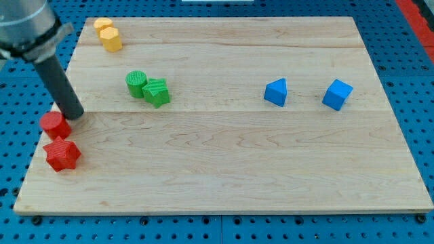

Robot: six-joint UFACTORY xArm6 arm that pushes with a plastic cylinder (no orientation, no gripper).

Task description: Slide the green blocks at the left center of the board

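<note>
Two green blocks lie together at the view's upper left of the wooden board [224, 156]: a green cylinder [136, 83] and, touching it on its right, a green star-shaped block [157, 92]. My tip [74, 115] rests on the board near the left edge, left of and below the green blocks, about a hand's width apart from them. It stands just to the upper right of a red cylinder [54, 125].
A red star-shaped block [62, 154] lies below the red cylinder. Two yellow blocks [108, 34] sit at the top left corner. A blue wedge-like block [276, 92] and a blue cube [337, 94] lie at the right.
</note>
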